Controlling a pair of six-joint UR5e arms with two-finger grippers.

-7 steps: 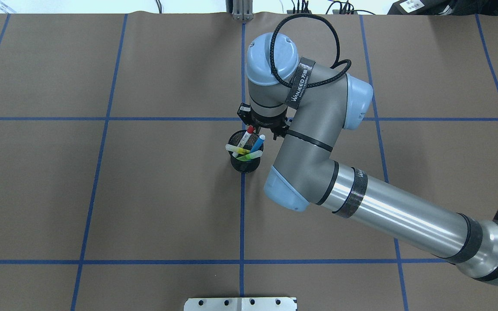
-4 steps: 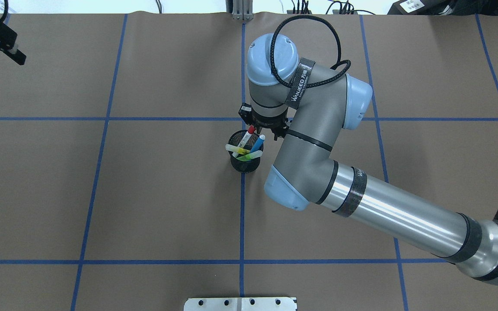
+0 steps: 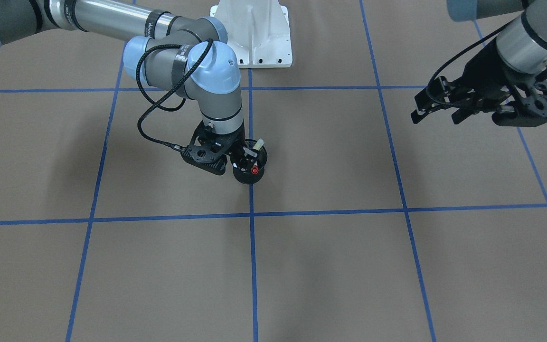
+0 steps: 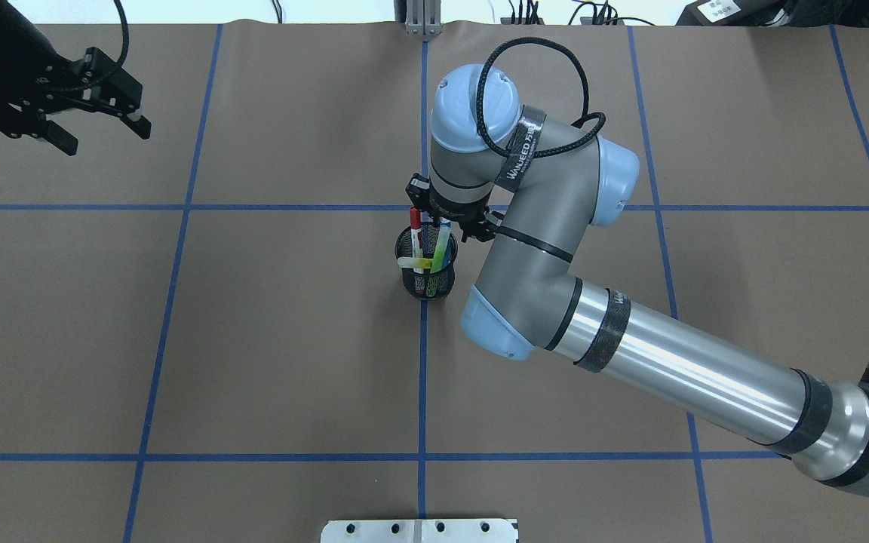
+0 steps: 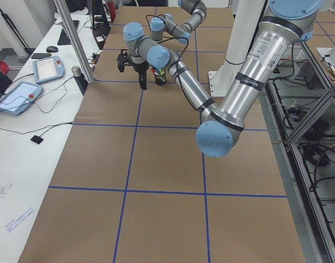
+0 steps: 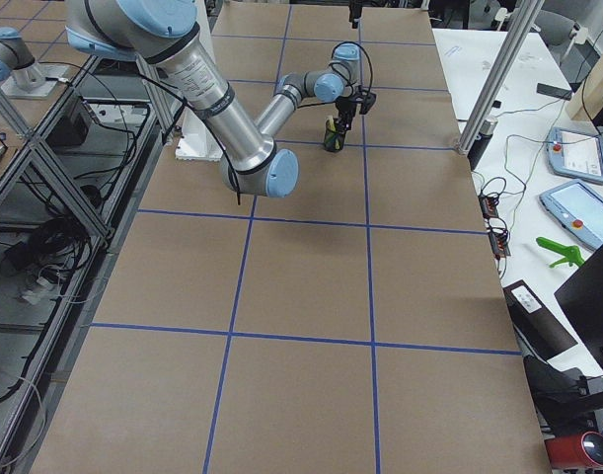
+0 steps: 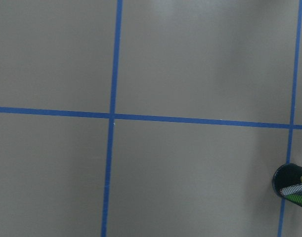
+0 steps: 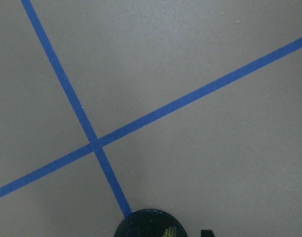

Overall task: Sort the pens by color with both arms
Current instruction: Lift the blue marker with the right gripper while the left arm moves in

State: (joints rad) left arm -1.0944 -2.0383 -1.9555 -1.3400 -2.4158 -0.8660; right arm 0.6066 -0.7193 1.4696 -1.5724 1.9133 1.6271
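Observation:
A black mesh cup [image 4: 427, 277] [image 3: 249, 175] stands at the table's centre on a blue tape line. It holds the pens: a white one with a red cap [image 4: 416, 226], a blue one [image 4: 427, 235], a green highlighter [image 4: 442, 243] and a yellow highlighter [image 4: 412, 262]. My right gripper [image 4: 431, 223] [image 3: 246, 154] points down over the cup's far rim. It looks open, and its fingertips are hidden among the pen tops. My left gripper [image 4: 102, 137] [image 3: 437, 114] hovers open and empty far to the left. The left wrist view catches the cup [image 7: 291, 180] at its lower right.
Blue tape lines [image 4: 422, 377] divide the brown table cover into large squares. The white pedestal base [image 3: 254, 33] stands at the robot's side of the table. In the left side view, a white bench with tablets [image 5: 19, 96] and a metal post [image 5: 68, 38] border the table.
My left gripper has come into view at the upper left and moved rightward. My right gripper has shifted slightly left over the cup, and the red, blue and green pens now stand more upright.

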